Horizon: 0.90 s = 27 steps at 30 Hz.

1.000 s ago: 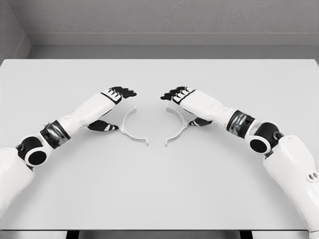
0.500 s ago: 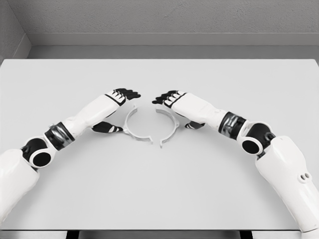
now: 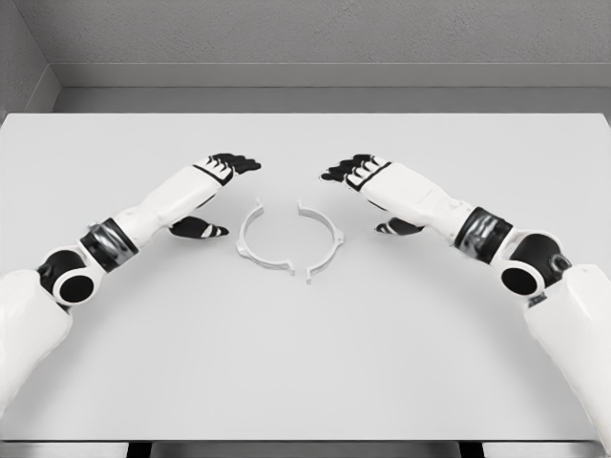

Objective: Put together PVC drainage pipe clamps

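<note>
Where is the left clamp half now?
In the head view, the left clamp half lies on the table near its middle, between both hands, facing the right clamp half.

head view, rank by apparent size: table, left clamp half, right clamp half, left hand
1. table, by far the largest.
2. left hand, though it sits nearer the camera's far side than arms.
3. left clamp half and right clamp half: look alike, not ranked.

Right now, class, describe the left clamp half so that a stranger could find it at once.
Start at the white table and look to its middle, between the two hands. Two thin white arcs lie there facing each other. The left clamp half is the one nearer the left hand, opening rightward towards the right half.
</note>
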### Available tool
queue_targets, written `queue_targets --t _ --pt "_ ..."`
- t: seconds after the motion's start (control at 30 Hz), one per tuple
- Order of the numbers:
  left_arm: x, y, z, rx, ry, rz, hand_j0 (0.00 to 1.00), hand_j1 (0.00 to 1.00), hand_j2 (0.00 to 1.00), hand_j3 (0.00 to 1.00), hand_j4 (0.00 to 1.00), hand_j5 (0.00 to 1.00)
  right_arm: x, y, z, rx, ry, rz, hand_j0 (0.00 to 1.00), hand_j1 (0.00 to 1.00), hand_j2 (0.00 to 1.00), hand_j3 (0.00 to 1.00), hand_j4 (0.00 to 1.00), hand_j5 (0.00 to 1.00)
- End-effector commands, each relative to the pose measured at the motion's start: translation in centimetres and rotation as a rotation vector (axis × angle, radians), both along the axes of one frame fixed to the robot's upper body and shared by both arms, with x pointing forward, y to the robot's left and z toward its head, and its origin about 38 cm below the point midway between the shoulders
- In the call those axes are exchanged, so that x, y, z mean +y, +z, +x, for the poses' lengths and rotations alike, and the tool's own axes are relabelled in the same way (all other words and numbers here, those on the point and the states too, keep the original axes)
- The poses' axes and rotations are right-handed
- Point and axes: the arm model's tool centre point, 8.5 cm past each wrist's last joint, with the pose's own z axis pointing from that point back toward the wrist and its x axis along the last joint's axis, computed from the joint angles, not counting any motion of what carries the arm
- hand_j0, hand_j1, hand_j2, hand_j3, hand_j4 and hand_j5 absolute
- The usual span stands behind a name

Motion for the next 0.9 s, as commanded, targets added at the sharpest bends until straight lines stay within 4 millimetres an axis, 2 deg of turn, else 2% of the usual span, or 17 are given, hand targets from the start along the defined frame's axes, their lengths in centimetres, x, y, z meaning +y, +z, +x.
queue_targets --t 0.0,0.07,0.17,0.3,0.4,0.43,0.87 --pt "-0.1 -0.3 0.0 0.011 0.004 -0.008 1.0 1.0 1.0 1.0 1.0 1.0 -2.4 4.0 -0.2 -0.106 -0.032 0.008 1.0 1.0 1.0 1.0 1.0 1.0" --pt "-0.8 -0.9 0.3 0.026 0.004 -0.017 1.0 1.0 1.0 1.0 1.0 1.0 -4.1 4.8 -1.1 -0.139 -0.064 0.024 1.0 1.0 1.0 1.0 1.0 1.0" --pt "-0.9 -0.8 0.4 0.025 0.002 -0.015 1.0 1.0 1.0 1.0 1.0 1.0 -5.7 5.6 -1.1 -0.168 -0.091 0.038 1.0 1.0 1.0 1.0 1.0 1.0" --pt "-1.1 -0.8 0.6 0.025 0.003 -0.019 1.0 1.0 1.0 1.0 1.0 1.0 -7.8 4.4 -2.4 -0.15 -0.107 0.021 1.0 1.0 1.0 1.0 1.0 1.0" --pt "-1.4 -0.7 0.8 0.023 0.001 -0.025 1.0 1.0 1.0 1.0 1.0 1.0 -12.7 4.6 -3.6 -0.165 -0.232 0.03 1.0 1.0 1.0 1.0 1.0 1.0" --pt "-1.5 -0.8 0.7 0.025 -0.001 -0.026 1.0 1.0 1.0 1.0 1.0 1.0 -13.6 4.6 -3.8 -0.165 -0.255 0.035 1.0 1.0 1.0 1.0 1.0 1.0" --pt "-2.3 -1.0 0.7 0.032 -0.011 -0.038 1.0 1.0 1.0 1.0 1.0 1.0 -13.8 4.5 -3.9 -0.161 -0.259 0.027 1.0 1.0 1.0 1.0 1.0 1.0"
